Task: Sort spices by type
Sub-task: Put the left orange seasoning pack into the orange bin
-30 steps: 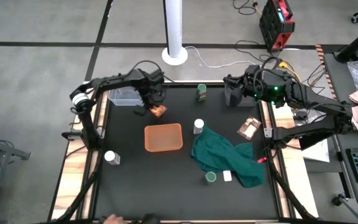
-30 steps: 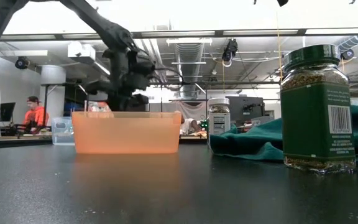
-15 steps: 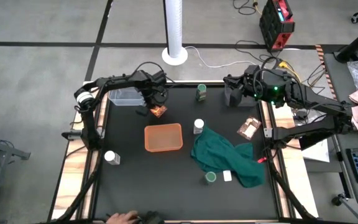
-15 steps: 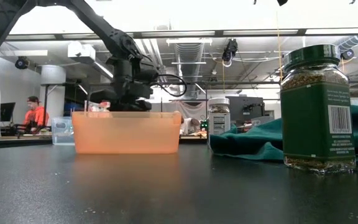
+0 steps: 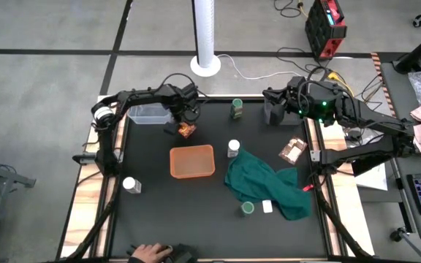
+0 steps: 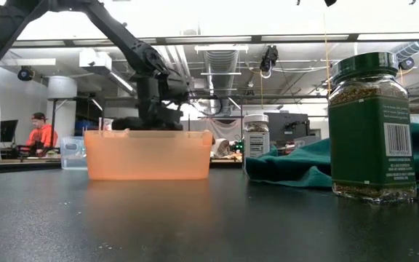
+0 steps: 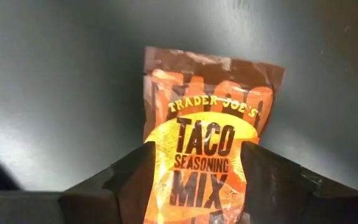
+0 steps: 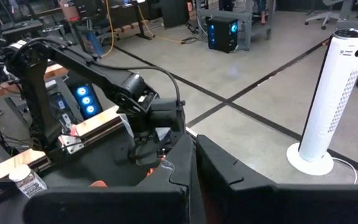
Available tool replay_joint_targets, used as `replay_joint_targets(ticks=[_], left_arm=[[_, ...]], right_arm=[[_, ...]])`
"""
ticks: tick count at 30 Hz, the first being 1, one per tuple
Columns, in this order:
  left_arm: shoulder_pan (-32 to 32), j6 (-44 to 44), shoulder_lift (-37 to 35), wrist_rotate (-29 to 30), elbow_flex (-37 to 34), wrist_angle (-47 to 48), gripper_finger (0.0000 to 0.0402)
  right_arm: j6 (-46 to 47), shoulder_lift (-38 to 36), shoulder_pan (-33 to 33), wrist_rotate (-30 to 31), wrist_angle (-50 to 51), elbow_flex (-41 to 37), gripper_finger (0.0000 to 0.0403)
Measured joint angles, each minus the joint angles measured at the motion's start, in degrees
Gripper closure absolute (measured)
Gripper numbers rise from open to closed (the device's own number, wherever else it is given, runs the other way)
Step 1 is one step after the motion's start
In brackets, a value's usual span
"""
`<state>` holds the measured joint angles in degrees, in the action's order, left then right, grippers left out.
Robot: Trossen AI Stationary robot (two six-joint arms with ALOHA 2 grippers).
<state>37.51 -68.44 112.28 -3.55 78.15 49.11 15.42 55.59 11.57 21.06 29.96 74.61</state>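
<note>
An orange-red foil packet (image 7: 207,143) marked as taco seasoning lies flat on the black table (image 5: 159,219), just beyond the orange bin (image 5: 192,161). My left gripper (image 5: 184,121) hangs over the packet's end, open, one finger on each side (image 7: 197,186). At the table's far right corner my right gripper (image 5: 272,113) waits, shut (image 8: 193,163). One green-capped jar (image 5: 236,109) stands at the far edge and another (image 5: 248,208) by the green cloth. White-capped jars (image 5: 233,148) stand beside the cloth and at the near left (image 5: 131,185). A brown packet (image 5: 292,150) lies at the right.
A clear plastic container (image 5: 146,114) sits at the far left beside my left arm. The dark green cloth (image 5: 269,183) lies crumpled at the centre right, a small white block (image 5: 267,207) against it. A person's hand (image 5: 148,253) shows at the near edge.
My left gripper has gone down toward the table behind the orange bin and shifted slightly toward the right edge. The orange-red packet has stayed where it was on the table.
</note>
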Motion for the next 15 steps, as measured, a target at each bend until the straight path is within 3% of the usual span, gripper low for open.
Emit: replay_joint_targets(ticks=[9, 15], left_arm=[[-1.68, 0.52, 2.83, 2.55, 0.20, -0.07, 0.0216], [-2.01, -0.04, 2.96, 2.82, 0.20, -0.53, 0.0269]], right_arm=[[-2.01, 0.00, 0.14, 0.04, 0.01, 0.00, 0.0390], [-2.62, 0.00, 0.48, 0.04, 0.01, 0.00, 0.0390]])
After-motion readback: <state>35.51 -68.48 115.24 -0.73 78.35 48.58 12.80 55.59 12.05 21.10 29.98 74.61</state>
